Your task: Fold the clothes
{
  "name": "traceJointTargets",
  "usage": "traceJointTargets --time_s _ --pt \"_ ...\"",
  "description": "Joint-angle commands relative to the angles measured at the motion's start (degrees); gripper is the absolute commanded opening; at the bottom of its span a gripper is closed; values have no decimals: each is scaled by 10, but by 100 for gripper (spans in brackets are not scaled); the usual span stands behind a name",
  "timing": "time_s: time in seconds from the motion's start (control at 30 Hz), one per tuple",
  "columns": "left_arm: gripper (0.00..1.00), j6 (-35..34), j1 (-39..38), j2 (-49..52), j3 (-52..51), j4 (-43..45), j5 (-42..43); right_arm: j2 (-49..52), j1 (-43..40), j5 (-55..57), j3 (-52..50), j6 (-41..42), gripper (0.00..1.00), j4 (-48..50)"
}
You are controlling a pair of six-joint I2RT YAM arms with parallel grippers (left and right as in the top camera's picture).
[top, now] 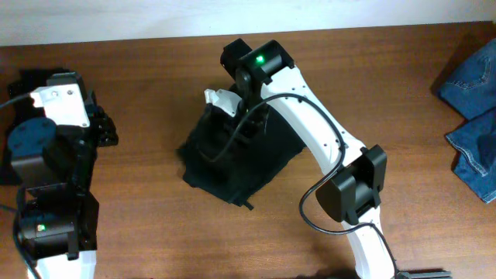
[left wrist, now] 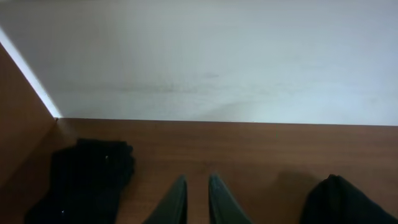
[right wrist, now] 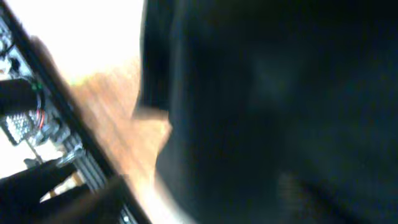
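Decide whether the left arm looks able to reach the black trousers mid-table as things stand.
Probably yes, though crowded: only table shows between the left arm and the black trousers, but the right arm hangs directly over them.

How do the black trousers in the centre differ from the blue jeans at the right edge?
Black trousers are plain dark fabric; blue jeans are denim. The trousers lie gathered in a compact bundle mid-table under the right arm; the jeans sprawl, cut off by the frame edge. Both rest on the wooden table.
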Motion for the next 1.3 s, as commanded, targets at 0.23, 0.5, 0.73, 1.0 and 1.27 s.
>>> traceJointTargets --time_s 0.23,0.5,0.73,1.0,1.27 --pt "18 23 3 28 -2 -2 44 -36 -60 17 23 -42 99 13" --pt "40 23 -45 195 -2 -118 230 -35 -154 27 28 55 4 118" --pt "57 -30 -104 268 -2 -175 226 -31 -188 15 28 49 4 133" --pt "66 -67 -215 234 -2 -172 111 -11 -164 -35 -47 7 4 162" --pt "67 -93 -229 195 -2 -174 87 28 -100 -75 -119 -19 4 239"
